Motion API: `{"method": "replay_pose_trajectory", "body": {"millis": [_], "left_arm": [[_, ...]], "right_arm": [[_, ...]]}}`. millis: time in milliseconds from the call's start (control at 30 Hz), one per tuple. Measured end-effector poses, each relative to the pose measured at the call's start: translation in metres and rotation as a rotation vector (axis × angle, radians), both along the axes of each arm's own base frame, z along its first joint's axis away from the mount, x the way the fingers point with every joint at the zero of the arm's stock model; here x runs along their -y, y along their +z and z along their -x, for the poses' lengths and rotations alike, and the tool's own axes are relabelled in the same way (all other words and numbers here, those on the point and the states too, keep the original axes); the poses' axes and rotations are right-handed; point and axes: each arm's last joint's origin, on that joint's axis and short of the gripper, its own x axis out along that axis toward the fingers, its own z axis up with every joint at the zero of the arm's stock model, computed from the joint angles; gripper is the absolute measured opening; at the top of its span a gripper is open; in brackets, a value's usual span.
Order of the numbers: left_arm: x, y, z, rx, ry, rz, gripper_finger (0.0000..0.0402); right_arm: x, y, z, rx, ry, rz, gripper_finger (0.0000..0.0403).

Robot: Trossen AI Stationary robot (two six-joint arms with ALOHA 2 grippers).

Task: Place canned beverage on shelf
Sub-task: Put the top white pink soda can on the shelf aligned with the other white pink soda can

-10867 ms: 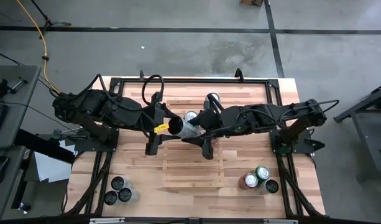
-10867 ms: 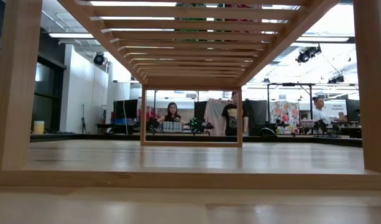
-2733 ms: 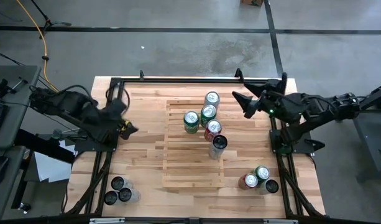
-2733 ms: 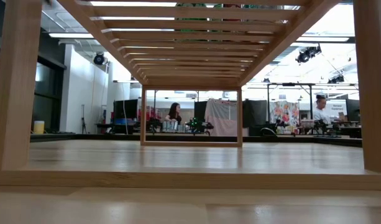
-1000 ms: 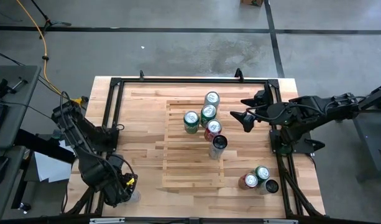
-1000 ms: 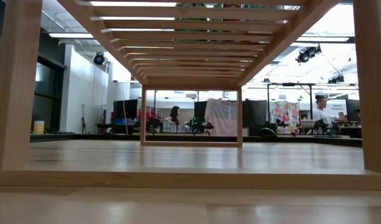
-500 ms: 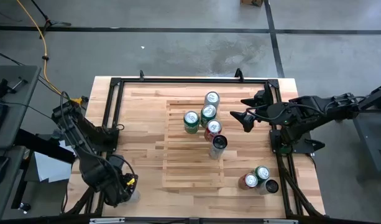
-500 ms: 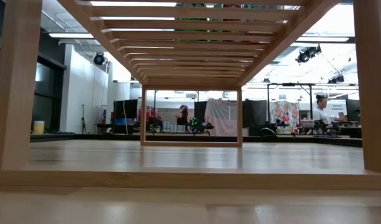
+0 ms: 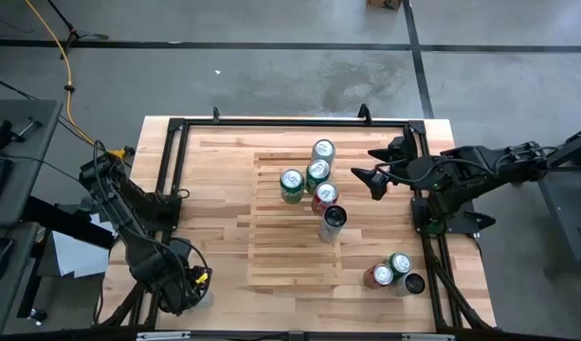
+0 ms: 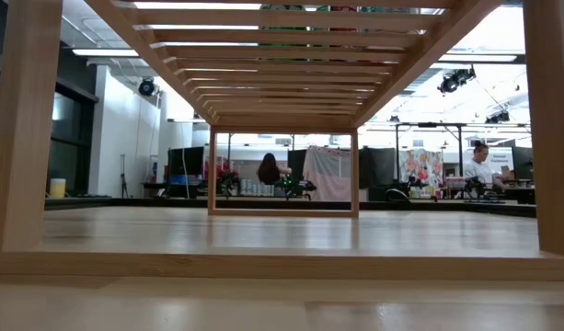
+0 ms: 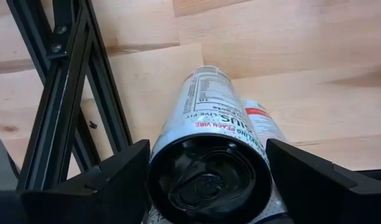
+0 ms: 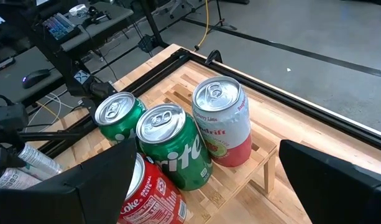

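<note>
Fingers of the left gripper [image 11: 206,180] straddle a black-topped can [image 11: 209,168] at the table's near-left corner; close squarely before lifting it toward the shelf [image 9: 271,260], while your right gripper [image 9: 371,180] waits spread beside the shelved cans [image 9: 314,185]

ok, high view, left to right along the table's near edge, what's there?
Left claw over the near-left cans → near end of the shelf → red can → green can → dark can.
</note>
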Motion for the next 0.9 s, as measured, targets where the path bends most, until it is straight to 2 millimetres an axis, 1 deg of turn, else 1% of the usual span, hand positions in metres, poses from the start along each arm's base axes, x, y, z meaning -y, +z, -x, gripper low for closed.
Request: {"method": "replay_pose_trajectory", "body": {"millis": [100, 233, 333, 400, 500, 633, 800, 900], "left_arm": [[0.0, 0.0, 0.0, -0.002, -0.007, -0.005, 0.0288], [-0.001, 0.001, 0.001, 0.003, -0.024, -0.003, 0.024], [-0.005, 0.005, 0.003, 0.016, -0.046, -0.01, 0.0238], [-0.011, 0.012, 0.007, 0.031, -0.057, -0.016, 0.0238], [-0.027, 0.029, 0.014, 0.059, -0.065, -0.038, 0.0238], [-0.053, 0.062, 0.026, 0.137, -0.079, -0.086, 0.0238], [-0.083, 0.095, 0.035, 0.357, -0.12, -0.067, 0.0238], [-0.098, 0.112, 0.038, 0.441, -0.167, -0.084, 0.0238]], "right_arm": [[0.0, 0.0, 0.0, 0.0, 0.0, 0.0, 0.0381], [0.0, 0.0, 0.0, 0.0, -0.003, 0.002, 0.0381], [0.0, 0.0, 0.0, 0.0, -0.003, 0.003, 0.0381], [0.0, 0.0, 0.0, 0.0, -0.004, 0.002, 0.0381], [0.0, 0.0, 0.0, 0.0, -0.004, 0.003, 0.0381], [0.0, 0.0, 0.0, 0.0, -0.004, 0.003, 0.0381], [0.0, 0.0, 0.0, 0.0, -0.004, 0.003, 0.0381], [0.0, 0.0, 0.0, 0.004, 0.011, -0.008, 0.0381]]}}
